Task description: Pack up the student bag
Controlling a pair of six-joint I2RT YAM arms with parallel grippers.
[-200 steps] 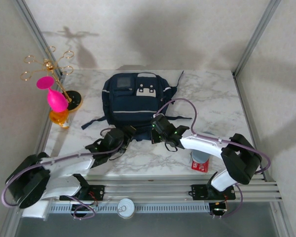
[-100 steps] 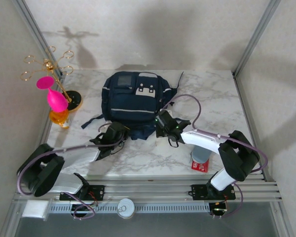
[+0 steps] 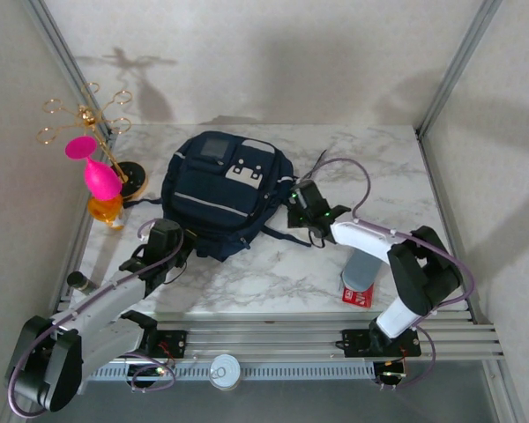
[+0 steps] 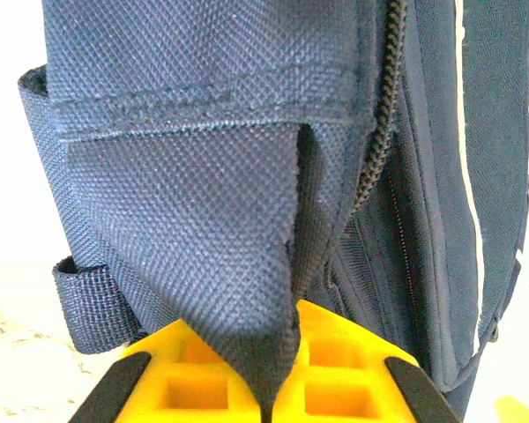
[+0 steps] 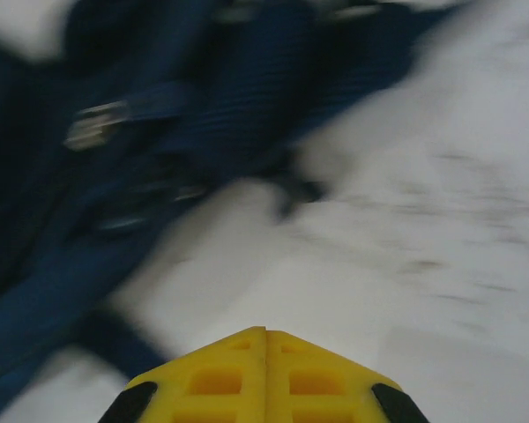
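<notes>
Your left gripper had its yellow jaws pinching a fold of the student bag, coarse navy weave beside the zipper. Right gripper: jaws pressed together, empty. Bag lay on the marbled tabletop, centre-rear.

The student bag now lies further left and turned, its top leaning toward the right rear; its near end is drawn toward the left gripper, which has pulled back leftward, clamped on a fold of the fabric; the left arm stretches out lower and longer; the right gripper has moved up beside the bag's right edge, jaws together, seemingly on nothing, though its wrist view is blurred
</notes>
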